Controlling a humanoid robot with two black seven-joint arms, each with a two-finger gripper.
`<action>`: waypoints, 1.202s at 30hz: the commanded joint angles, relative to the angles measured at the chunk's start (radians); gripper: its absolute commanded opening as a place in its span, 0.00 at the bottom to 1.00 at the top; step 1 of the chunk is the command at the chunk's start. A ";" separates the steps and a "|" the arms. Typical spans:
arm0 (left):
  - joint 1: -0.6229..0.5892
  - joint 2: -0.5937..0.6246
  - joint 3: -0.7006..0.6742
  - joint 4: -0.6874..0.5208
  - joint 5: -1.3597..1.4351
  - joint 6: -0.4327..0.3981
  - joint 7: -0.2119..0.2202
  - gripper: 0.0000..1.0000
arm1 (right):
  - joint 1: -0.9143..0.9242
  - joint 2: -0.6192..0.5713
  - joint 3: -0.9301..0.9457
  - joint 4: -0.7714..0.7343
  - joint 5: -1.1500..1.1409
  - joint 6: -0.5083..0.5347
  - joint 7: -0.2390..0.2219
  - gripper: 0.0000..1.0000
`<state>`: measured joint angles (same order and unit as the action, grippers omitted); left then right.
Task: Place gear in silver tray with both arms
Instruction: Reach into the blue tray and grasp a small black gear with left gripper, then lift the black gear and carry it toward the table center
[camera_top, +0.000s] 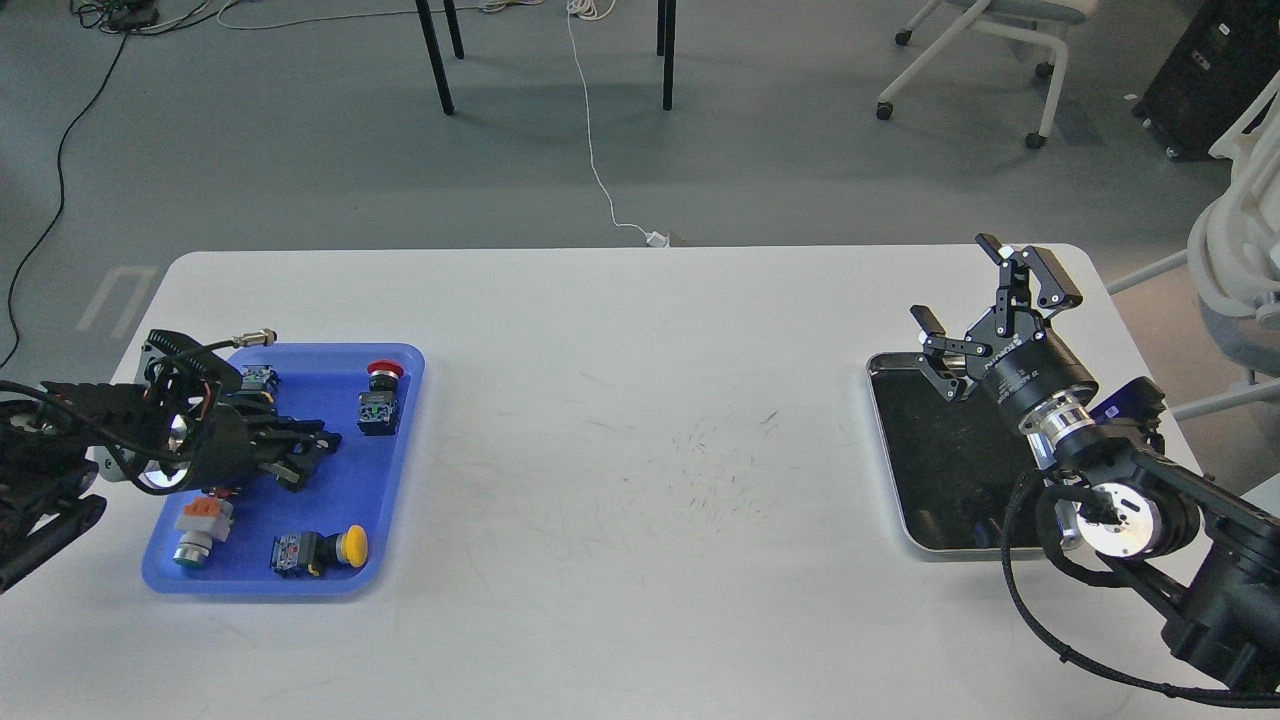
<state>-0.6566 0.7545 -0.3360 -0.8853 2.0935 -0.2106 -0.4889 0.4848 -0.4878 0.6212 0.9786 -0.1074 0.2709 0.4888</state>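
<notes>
- Right now the silver tray (915, 455) sits on the white table (620, 420) at the far right, near the table's right edge; floor dark & reflective, nothing lying in the part that shows.
- R claw (985, 315) hangs above the tray's far end, pointing up & away; fingers spread wide apart, nothing between them.
- R arm covers the tray's near-right corner.
- Blue tray (400, 440) on the left side of the table, well apart from the silver one.
- L claw (305, 450) is low over the blue tray's middle, pointing right; dark & bunched, can't tell if fingers are apart or together, or if anything is gripped.
- In the blue tray: red-capped button (382, 375) at the far right w/ a green-faced black switch block (377, 412) just below it; yellow-capped button (322, 550) near front; orange-and-grey part (200, 525) at front left; small blue-black block (258, 379) at far left, just beside the arm.
- Metal connector (255, 340) sticks out at the tray's far-left rim.
- No part clearly reads as a gear.
</notes>
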 joint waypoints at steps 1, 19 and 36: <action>-0.001 0.006 0.000 0.000 -0.004 -0.001 0.000 0.11 | -0.002 0.000 0.000 0.000 0.000 0.001 0.000 0.99; -0.322 0.079 -0.005 -0.363 -0.050 -0.067 0.000 0.12 | 0.024 -0.002 0.000 0.002 0.000 0.001 0.000 0.99; -0.413 -0.498 0.187 -0.161 0.088 -0.158 0.000 0.12 | 0.402 -0.130 -0.225 0.117 0.015 -0.009 0.000 0.99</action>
<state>-1.0657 0.3332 -0.1671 -1.0996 2.1818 -0.3682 -0.4885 0.7969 -0.6117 0.4839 1.0831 -0.0960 0.2667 0.4886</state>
